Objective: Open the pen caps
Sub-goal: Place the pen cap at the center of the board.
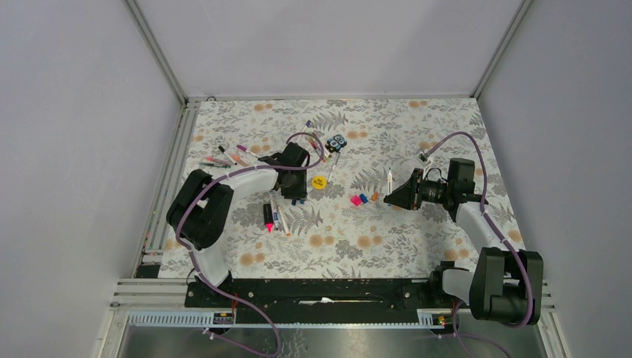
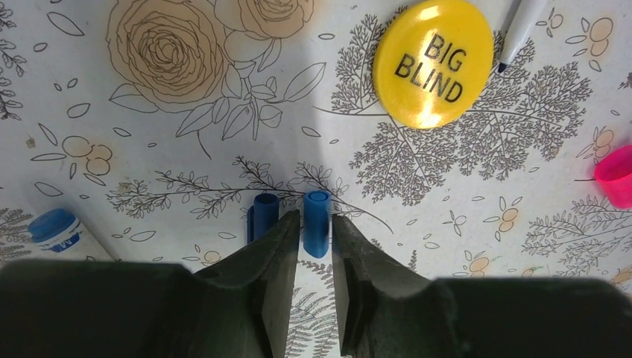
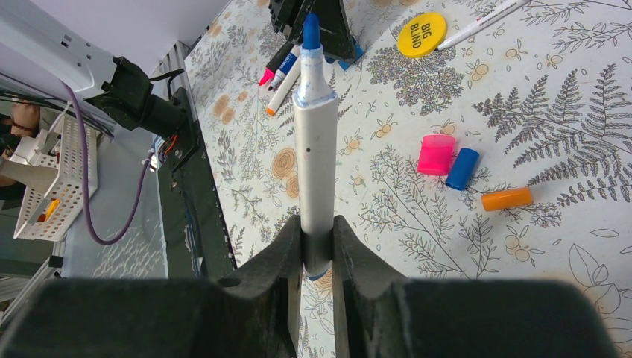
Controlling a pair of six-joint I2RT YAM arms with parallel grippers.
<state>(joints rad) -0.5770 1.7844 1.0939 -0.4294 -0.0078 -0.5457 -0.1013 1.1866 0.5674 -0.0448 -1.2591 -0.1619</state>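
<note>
My left gripper (image 2: 316, 224) is low over the table, its fingers opening around a blue pen cap (image 2: 317, 212). A darker blue cap (image 2: 264, 211) lies just left of it. In the top view this gripper (image 1: 296, 194) sits left of the yellow disc. My right gripper (image 3: 317, 227) is shut on the lower end of a white pen (image 3: 314, 149), which stands up with its blue tip bare. In the top view the pen (image 1: 390, 179) rises from that gripper (image 1: 392, 195). Pink (image 3: 436, 154), blue (image 3: 462, 168) and orange (image 3: 507, 198) caps lie loose beside it.
A yellow "BIG BLIND" disc (image 2: 432, 61) lies ahead of my left gripper, with an uncapped pen (image 2: 522, 26) beyond. A pink-and-black highlighter (image 1: 267, 216) and pens (image 1: 280, 218) lie near the left arm. More pens (image 1: 227, 158) and a black-and-blue block (image 1: 337, 142) lie further back.
</note>
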